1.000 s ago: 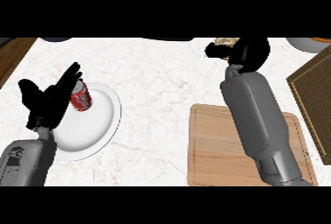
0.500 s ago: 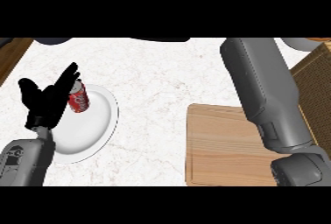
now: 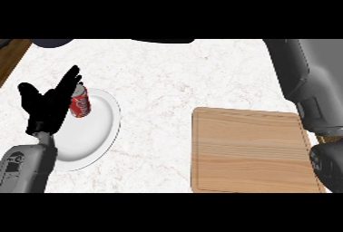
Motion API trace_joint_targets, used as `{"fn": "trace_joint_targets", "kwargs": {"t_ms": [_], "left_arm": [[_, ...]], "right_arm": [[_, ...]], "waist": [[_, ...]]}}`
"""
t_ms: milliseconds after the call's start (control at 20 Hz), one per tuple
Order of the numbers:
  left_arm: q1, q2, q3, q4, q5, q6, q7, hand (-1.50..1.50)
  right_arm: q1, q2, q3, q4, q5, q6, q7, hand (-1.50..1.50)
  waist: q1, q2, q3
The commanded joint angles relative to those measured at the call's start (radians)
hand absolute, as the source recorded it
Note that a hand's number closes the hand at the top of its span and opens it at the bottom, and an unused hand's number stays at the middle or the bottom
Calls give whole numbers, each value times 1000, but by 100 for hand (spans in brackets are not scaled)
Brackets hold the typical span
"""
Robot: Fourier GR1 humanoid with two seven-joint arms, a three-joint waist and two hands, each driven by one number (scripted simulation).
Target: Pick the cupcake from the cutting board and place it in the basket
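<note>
Left hand at frame left, fingers straight and spread, upright beside a red can on a white plate. Cutting board lower right. Right forearm climbs the right edge; right hand out of frame, state unknowable. Cupcake hidden from view.

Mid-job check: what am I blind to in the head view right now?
Right hand: beyond the top edge; only its forearm shows.
Cupcake: not seen; the cutting board is bare.
Basket: behind the forearm, at the right edge.
Red can on the plate: partly covered by the open left hand.
</note>
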Motion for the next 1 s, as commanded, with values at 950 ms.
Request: {"fn": "trace_joint_targets", "kwargs": {"t_ms": [950], "left_arm": [[16, 5, 25, -17, 2, 20, 53, 0]], "right_arm": [[81, -218, -134, 142, 174, -17, 163, 150]], "waist": [[-53, -21, 2]]}}
